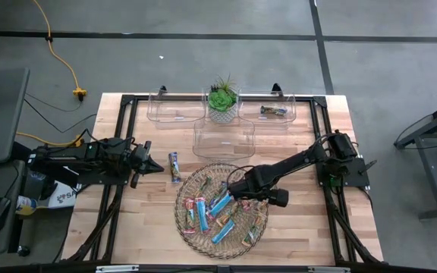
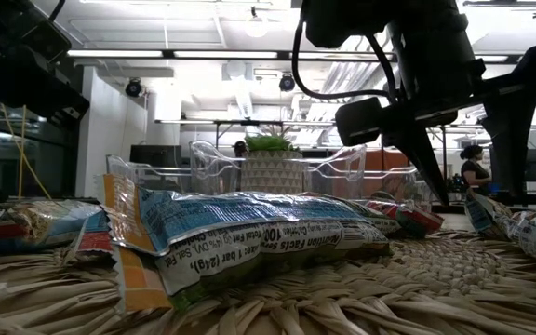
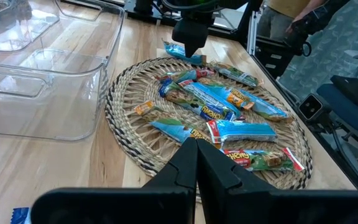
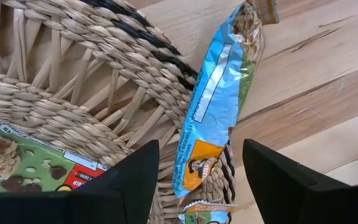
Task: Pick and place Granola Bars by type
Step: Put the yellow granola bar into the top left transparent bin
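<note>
grey concrete floor (image 1: 203, 61), ceiling strip lights (image 2: 212, 53) overhead.

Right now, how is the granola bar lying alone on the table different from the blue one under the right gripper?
The lone bar lies flat on bare wood beside the shut left gripper, clear of the wicker tray. The blue bar straddles the tray's rim, partly on wicker and partly on wood. The open right gripper hovers over the blue bar with a finger on each side; nothing hovers over the lone bar. Both are wrapped, and neither is held.
</note>
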